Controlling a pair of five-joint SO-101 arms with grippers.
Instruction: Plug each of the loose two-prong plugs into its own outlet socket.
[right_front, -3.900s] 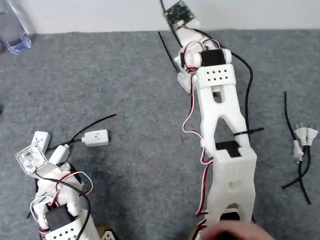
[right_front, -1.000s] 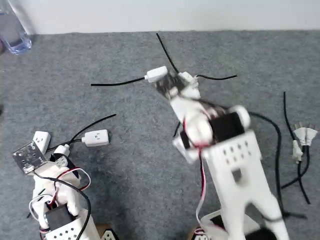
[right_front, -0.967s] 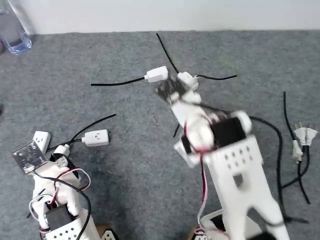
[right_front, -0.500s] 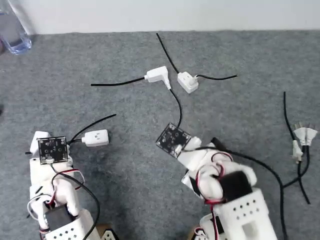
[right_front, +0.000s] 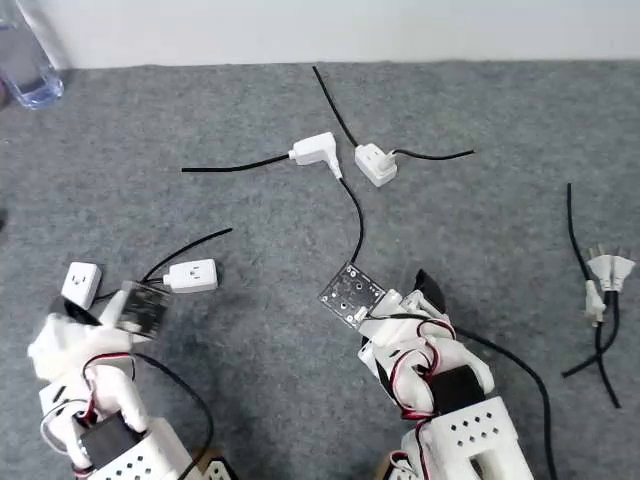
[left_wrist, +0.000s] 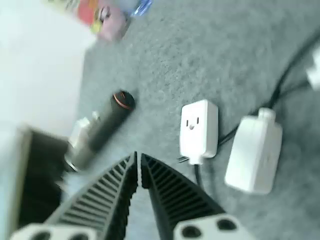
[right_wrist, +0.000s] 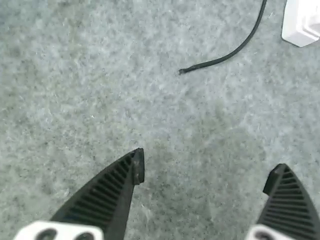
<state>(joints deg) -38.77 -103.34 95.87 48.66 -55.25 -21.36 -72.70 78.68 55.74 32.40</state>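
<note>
High: loose plugs (right_front: 610, 270) lie far right, well apart from both jaw sets. White plug (right_front: 314, 150) and cube socket (right_front: 376, 165) sit just beside each other, ahead of the right arm. Corded socket (right_front: 192, 275) and square socket (right_front: 80, 284) lie near the left arm.
Left wrist: left gripper (left_wrist: 138, 170) jaws pressed together, pinching nothing. Socket face (left_wrist: 199, 130) and white block (left_wrist: 255, 154) lie beyond the tips on one side, black cylinder (left_wrist: 107, 122) on the other.
Right wrist: right gripper (right_wrist: 207, 172) jaws spread wide over carpet (right_wrist: 100, 90), cable end (right_wrist: 220, 56) ahead.

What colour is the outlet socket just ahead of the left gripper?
White. The outlet socket shows best in the left wrist view.
</note>
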